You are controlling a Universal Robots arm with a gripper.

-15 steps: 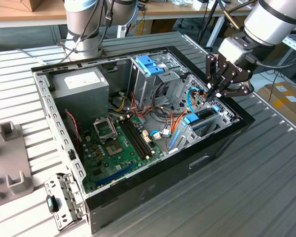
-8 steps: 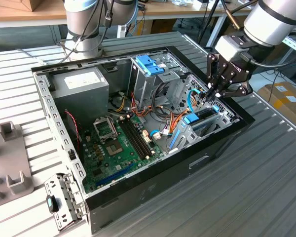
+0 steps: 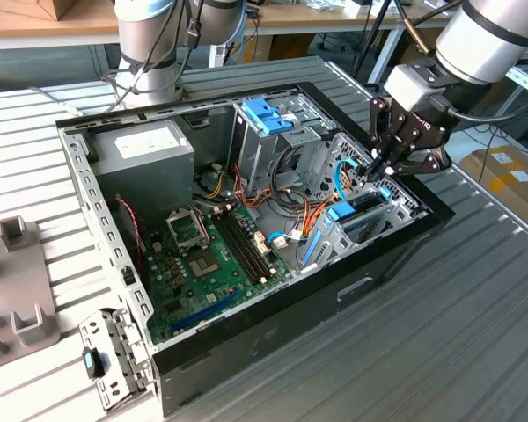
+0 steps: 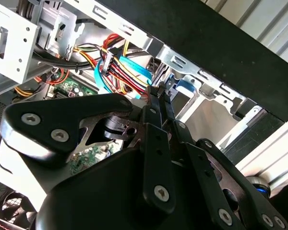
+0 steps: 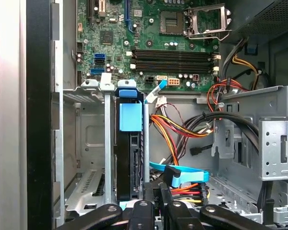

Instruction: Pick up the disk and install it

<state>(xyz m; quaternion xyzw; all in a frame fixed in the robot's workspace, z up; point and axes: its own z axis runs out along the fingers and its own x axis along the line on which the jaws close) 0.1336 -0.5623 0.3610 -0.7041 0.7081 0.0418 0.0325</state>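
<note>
A robotics lab workbench.
My slatted metal desk (image 3: 475, 308) carries an open computer case (image 3: 246, 220); cardboard boxes (image 3: 510, 176) at three o'clock.

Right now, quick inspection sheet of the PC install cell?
Surface: ribbed metal table, open PC case on it.
Job's things: disk in blue carrier stands on edge in the drive bay.
Clutter: loose metal bracket and grey fixture beside the case.
Claw: claw over the bay by the disk, holding a black cable connector.
Cables: light-blue cable, orange-red-yellow bundle.
Surroundings: workbench, cardboard box.
</note>
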